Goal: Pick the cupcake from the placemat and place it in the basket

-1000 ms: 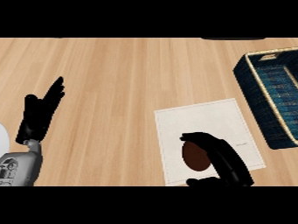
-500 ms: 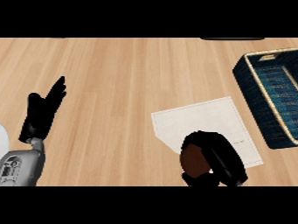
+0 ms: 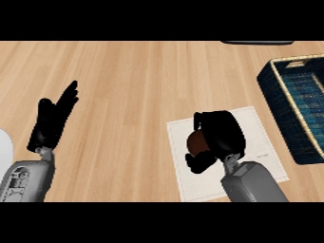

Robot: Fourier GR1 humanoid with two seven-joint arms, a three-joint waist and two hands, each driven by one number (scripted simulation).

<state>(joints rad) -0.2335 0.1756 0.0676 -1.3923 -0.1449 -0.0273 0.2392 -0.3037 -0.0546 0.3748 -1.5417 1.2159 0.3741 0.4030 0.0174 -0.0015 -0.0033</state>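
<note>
Currently held: cupcake [image 3: 196,142], within curled fingers of right hand [image 3: 220,130].
Beneath hand: placemat [image 3: 259,124].
Basket [image 3: 280,102]: right of that hand, apart.
Left hand [image 3: 52,121]: open, fingers straight, resting at left.

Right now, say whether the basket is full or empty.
Empty: only bare blue weave shows inside the basket; the cupcake sits in the right hand.
</note>
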